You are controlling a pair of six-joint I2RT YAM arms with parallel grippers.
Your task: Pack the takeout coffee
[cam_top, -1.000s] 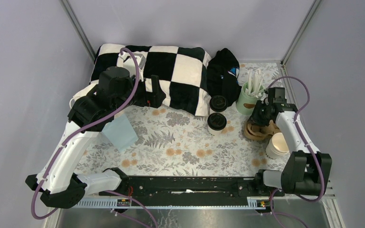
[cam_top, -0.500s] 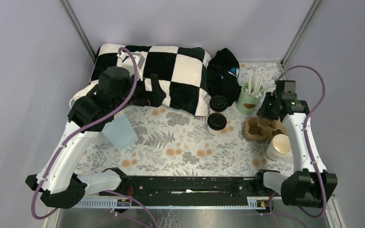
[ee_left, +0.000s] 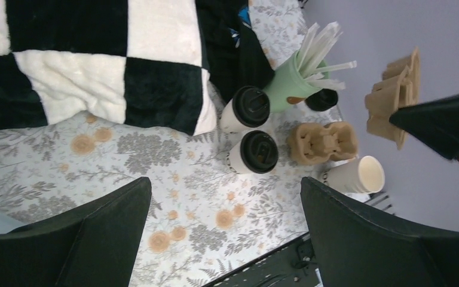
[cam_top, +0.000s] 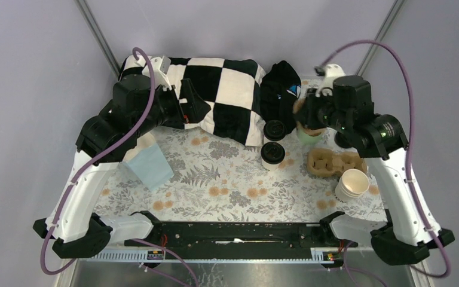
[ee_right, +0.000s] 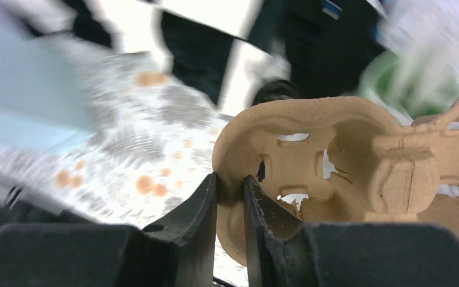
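Nearest the bases, right side of the surface [cam_top: 215, 185]: a stack of lidless paper cups [cam_top: 351, 182], and just beyond it a brown pulp carrier [cam_top: 333, 161] lying flat with empty pockets. On the near left is a light-blue flat packet [cam_top: 150, 167]. Next out is the takeout coffee, two white cups with black lids. The near coffee [cam_top: 272, 153] and the far coffee [cam_top: 274, 130] both stand upright on the surface, just beside each other, and the far one is close to the corner of the checkered blanket [cam_top: 227, 89]. The mint-green cup of sticks [ee_left: 290, 84] stands just right of the far coffee. The right tool [ee_right: 230, 179] is up in the air about over that mint cup, clenched on the rim of a second carrier [ee_right: 317, 149]. The wrist view is blurred, so we can't tell if that is one carrier or a nested pair. The left tool [ee_left: 224, 185] is spread wide with nothing in it, up over the blanket. Key relation: the coffees sit below and to the left of the right tool, between the two tools, long axis vertical and lids up, so a grab would come from the side or from above. The right arm is nearer but its tool is busy. The left tool is free but well apart from the cups. We judge no coffee is packed yet, and the held carrier probably needs setting down first.
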